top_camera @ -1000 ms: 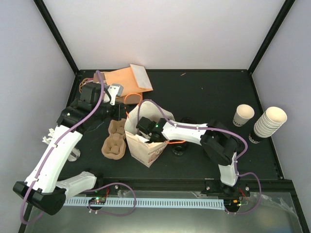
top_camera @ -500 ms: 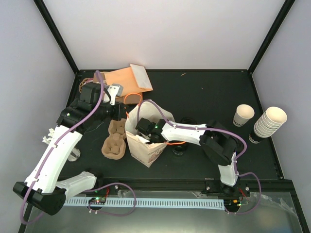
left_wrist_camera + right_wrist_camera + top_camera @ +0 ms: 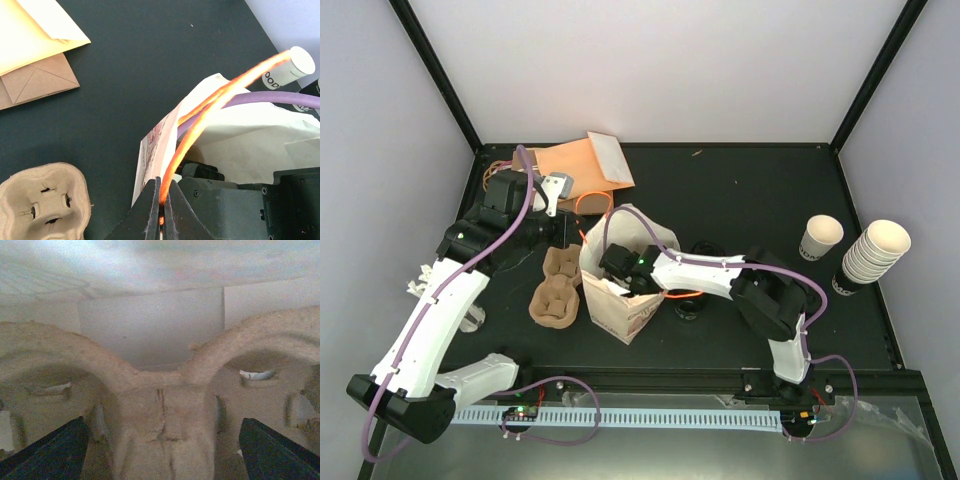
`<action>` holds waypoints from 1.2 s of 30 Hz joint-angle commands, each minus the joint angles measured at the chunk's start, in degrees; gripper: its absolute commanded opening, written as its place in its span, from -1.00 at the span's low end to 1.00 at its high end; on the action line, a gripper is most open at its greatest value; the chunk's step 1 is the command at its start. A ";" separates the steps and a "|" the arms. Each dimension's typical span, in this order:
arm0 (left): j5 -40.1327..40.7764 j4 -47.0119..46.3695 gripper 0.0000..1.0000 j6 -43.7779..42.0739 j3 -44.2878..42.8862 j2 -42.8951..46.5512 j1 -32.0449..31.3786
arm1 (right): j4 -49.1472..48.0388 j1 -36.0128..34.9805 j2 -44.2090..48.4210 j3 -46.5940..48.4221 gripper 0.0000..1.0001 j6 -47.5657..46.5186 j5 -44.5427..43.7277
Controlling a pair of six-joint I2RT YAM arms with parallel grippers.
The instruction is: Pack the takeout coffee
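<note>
Top external view: we see the small cream-tan paper coffee cup with dark print (image 3: pixel 820 238) standing at the right, just beside the stack of nested cream cups (image 3: pixel 873 252) and well apart from the white paper bag (image 3: pixel 620 312), so it is not packed yet. The right gripper (image 3: pixel 160 432) is inside the bag, jaws spread wide over a brown pulp cup carrier (image 3: pixel 160 390), gripping nothing. The left gripper (image 3: pixel 161 202) pinches the bag's orange handle (image 3: pixel 210 107). Left to do, we judge: fetch the cup and seat it.
</note>
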State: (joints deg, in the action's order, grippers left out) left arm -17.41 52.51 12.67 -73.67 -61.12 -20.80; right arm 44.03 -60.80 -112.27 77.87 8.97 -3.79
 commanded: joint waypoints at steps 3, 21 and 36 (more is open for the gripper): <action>-0.78 -0.48 -0.97 -0.55 -0.34 0.65 0.41 | 2.90 -0.45 2.18 3.34 0.94 -0.74 -0.93; -1.03 -0.57 -0.97 -0.89 -0.41 0.39 0.41 | 4.83 -0.46 2.78 5.62 0.96 -1.14 -0.84; -0.91 -0.21 -0.97 -1.16 -0.24 0.18 0.41 | 7.03 -0.44 4.46 7.47 0.92 -1.23 -1.17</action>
State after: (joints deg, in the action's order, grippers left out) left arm -17.45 52.53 12.49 -73.67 -61.12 -20.80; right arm 50.11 -60.80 -110.37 83.59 7.84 -3.99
